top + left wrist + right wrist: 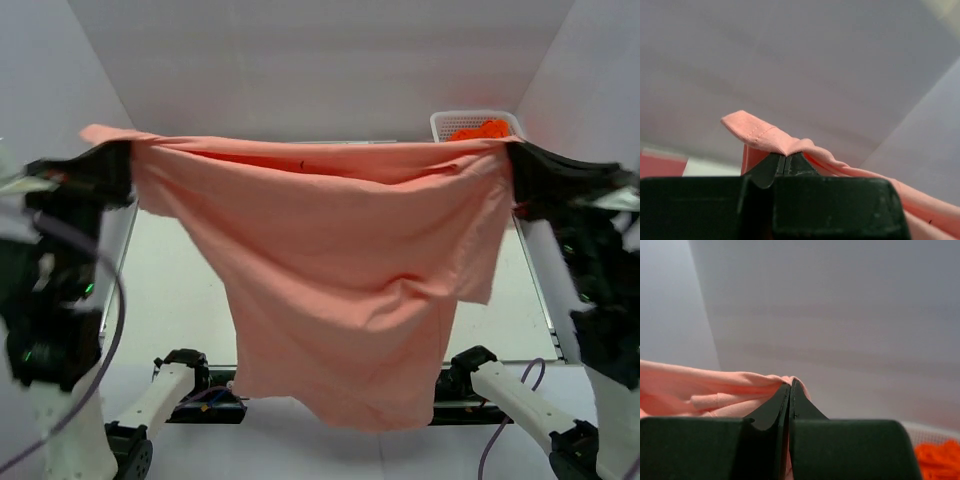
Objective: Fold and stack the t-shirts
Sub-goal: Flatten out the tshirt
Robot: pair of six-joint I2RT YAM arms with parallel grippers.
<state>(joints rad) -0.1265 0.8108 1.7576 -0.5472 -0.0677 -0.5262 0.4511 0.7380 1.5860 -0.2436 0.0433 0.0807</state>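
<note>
Salmon-pink soft cloth t-shirt [340, 270] droops limp; your left end effector [785, 156] and right end effector [790, 386] clamp shut on its upper corners

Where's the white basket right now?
In the top view, the white basket sits at the far right, just behind the top edge of the held-up salmon t-shirt and beside the right pincer. Orange cloth lies in it.

desk [170, 290]: middle hidden behind hanging pink t-shirt [340, 260] | basket [475, 122]: lower part hidden by t-shirt | orange cloth [940, 460]: cut off by picture edge | left arm [50, 260]: blurred
</note>
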